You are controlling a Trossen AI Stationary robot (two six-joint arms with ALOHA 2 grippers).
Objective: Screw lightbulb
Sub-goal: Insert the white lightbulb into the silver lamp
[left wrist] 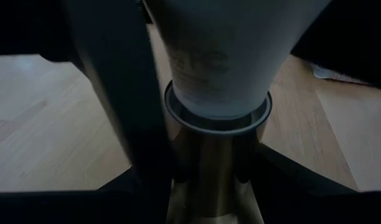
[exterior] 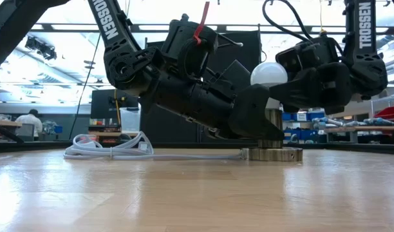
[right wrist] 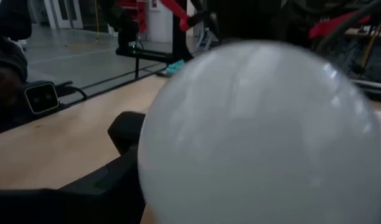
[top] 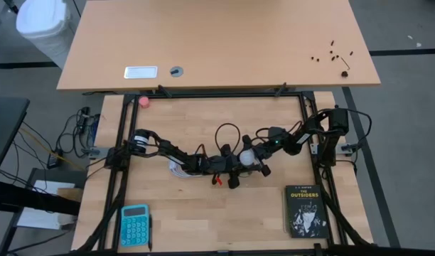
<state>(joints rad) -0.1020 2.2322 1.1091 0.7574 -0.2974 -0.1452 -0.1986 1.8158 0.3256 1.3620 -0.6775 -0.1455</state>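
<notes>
white and frosted, the lightbulb (exterior: 268, 75) stands upright with its neck in a brass socket (exterior: 272, 124), which rises from a round metal base disc (exterior: 272, 154) on the wooden bench (exterior: 184, 193). the low view alone shows this stack in profile, and a white cord (exterior: 113, 148) running from the disc to a loose coil on the bench.

from above, the same spot sits mid-bench, where both arms meet; the bulb's globe (top: 246, 151) shows as a small white dot between them. that view also shows what the others miss: a teal calculator (top: 135, 225) at the near left corner, a black book (top: 305, 210) near the right, and a pink ball (top: 143, 102) at the far edge.

the left gripper (exterior: 252, 116) reaches in low, its fingers pinching the brass socket just below the bulb; its wrist view looks up the socket (left wrist: 216, 168) at the bulb's tapering neck (left wrist: 221, 56) seated in the collar.

the right gripper (exterior: 293, 87) comes in at globe height, fingers spread wide around the globe; whether they touch it cannot be told. its wrist view is nearly filled by the frosted globe (right wrist: 259, 137).
</notes>
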